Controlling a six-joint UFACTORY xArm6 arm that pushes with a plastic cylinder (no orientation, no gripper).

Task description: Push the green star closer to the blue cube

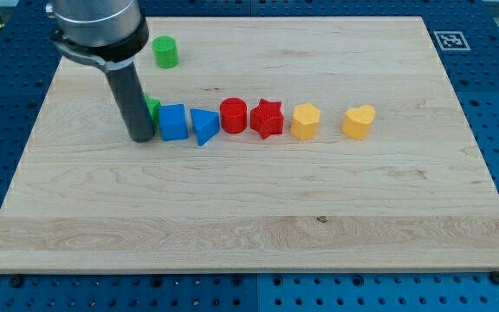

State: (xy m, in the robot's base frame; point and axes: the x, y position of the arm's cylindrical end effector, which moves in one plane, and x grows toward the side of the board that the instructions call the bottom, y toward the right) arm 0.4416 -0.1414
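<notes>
The green star (152, 107) lies left of centre on the wooden board (249, 225), mostly hidden behind my rod; only its right edge shows. It touches or nearly touches the blue cube (173, 122) at its right. My tip (141, 138) rests on the board just left of the blue cube and in front of the green star.
A blue triangular block (204, 126) sits right of the cube, then a red cylinder (233, 115), a red star (267, 119), a yellow hexagon (305, 122) and a yellow heart (359, 121) in a row. A green cylinder (165, 52) stands near the view's top.
</notes>
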